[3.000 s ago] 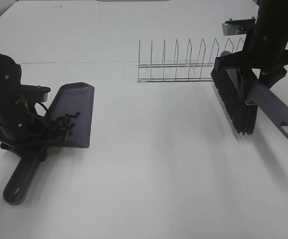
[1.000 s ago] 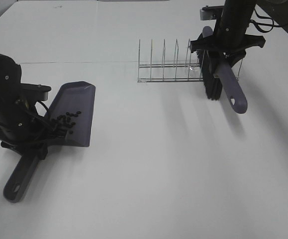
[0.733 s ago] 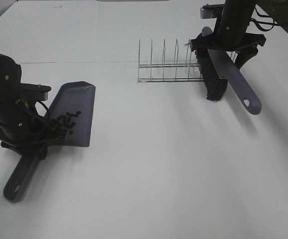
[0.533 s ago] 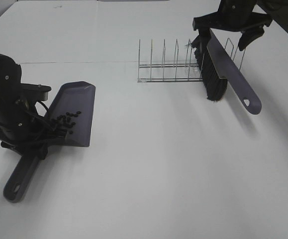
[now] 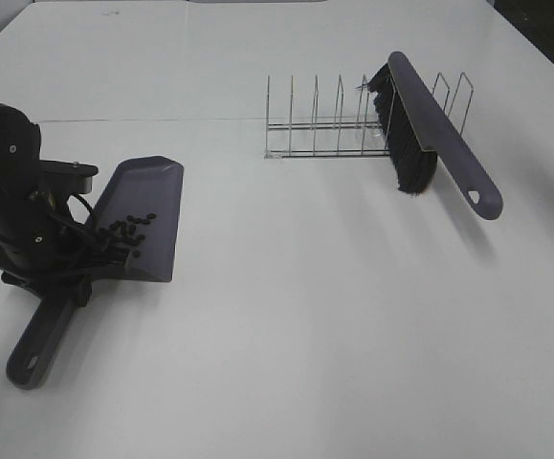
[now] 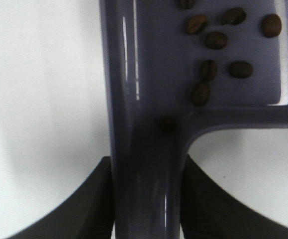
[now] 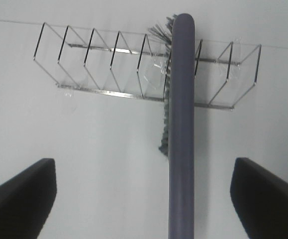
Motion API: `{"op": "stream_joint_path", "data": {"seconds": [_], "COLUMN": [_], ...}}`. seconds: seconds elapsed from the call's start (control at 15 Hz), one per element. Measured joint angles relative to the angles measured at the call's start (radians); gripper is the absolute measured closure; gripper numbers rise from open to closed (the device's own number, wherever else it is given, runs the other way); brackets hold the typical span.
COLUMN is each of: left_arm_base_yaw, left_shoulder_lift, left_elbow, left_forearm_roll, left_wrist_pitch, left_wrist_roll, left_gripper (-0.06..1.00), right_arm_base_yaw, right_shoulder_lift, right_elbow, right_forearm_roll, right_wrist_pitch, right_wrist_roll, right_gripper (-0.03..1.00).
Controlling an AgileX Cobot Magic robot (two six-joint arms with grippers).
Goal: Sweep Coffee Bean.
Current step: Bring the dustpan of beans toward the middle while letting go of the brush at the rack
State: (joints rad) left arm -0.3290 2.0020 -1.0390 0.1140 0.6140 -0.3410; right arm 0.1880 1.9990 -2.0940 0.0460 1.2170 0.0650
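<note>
Left gripper [image 6: 144, 209] clamps dustpan [image 5: 143, 225] — beans [image 5: 128, 229] inside, apparently.

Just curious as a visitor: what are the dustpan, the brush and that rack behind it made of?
The dustpan looks like glossy grey-purple moulded plastic, with streaky highlights in the left wrist view. The brush seems to have the same plastic in its back and handle, with dark, probably synthetic bristles. The rack looks like thin shiny metal wire.
</note>
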Motion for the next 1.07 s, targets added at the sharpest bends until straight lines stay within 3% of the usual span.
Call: {"op": "stream_joint_path", "data": {"seconds": [0.4,0.53,0.6,0.87,1.07], "left_arm_base_yaw": [-0.004,-0.033,-0.085,-0.137,-0.14], "left_shoulder_lift": [-0.053,-0.055,-0.054,0.022,0.096], "left_elbow": [0.001,-0.022,-0.051,-0.147,-0.193], "left_forearm_roll": [-0.047,-0.069,-0.087,-0.114,-0.123], "left_wrist_pitch": [0.002,0.001,0.002,0.025,0.074], "left_wrist_roll": [-0.005,0.002,0.005,0.009,0.009], "left_gripper": [0.59,0.59,0.59,0.59,0.59], "right_arm_base_yaw": [0.0,0.0,0.0,0.0,0.0], "right_shoulder_lift": [-0.414,-0.559,-0.704,-0.963,-1.109], "right_elbow": [0.622,0.833,1.012,1.257,1.341], "right_forearm_roll": [0.106,0.112,0.119,0.127,0.129], "right_wrist_pitch": [0.001,-0.018,-0.053,-0.07,-0.086], "right_wrist_roll": [-0.021,-0.025,-0.026,-0.026,-0.026], "right_gripper": [0.13,0.13,0.13,0.13,0.13]}}
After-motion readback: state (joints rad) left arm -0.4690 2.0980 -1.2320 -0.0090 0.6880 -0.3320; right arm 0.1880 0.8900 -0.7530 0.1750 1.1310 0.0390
